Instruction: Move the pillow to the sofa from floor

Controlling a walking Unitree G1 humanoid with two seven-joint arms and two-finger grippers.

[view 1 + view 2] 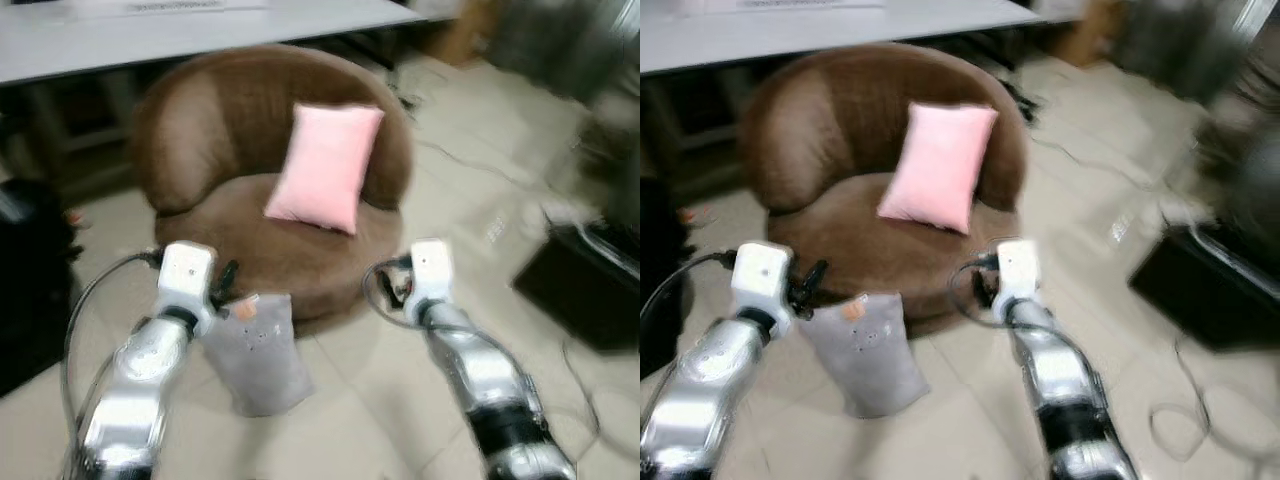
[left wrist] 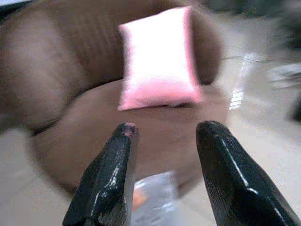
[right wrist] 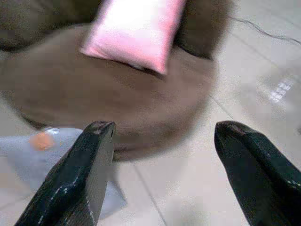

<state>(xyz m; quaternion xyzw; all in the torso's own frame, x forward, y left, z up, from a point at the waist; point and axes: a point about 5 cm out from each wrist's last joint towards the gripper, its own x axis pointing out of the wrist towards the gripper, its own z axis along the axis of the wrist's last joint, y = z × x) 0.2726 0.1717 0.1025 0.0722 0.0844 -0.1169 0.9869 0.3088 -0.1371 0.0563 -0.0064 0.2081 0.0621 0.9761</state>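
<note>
grey soft fabric pillow (image 1: pixel 256 350) leans on the tiled floor (image 1: pixel 380 400) against the round brown sofa (image 1: pixel 200 130) | below and just beside left gripper (image 1: pixel 226 283) (nearer arm) | long axis upright | left spread, right gripper (image 3: pixel 160 141) spread, both empty

Pink pillow (image 1: pixel 327 166); brown sofa (image 1: pixel 210 130); grey pillow (image 1: pixel 257 350), orange spot.

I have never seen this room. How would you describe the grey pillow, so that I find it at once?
Find the round brown sofa in the middle of the room, with a pink pillow leaning against its backrest. The grey pillow stands on the tiled floor, against the sofa's front edge, beside the left gripper. It alone is grey, carries an orange mark near its top, and sits on the floor, not on the seat.
</note>
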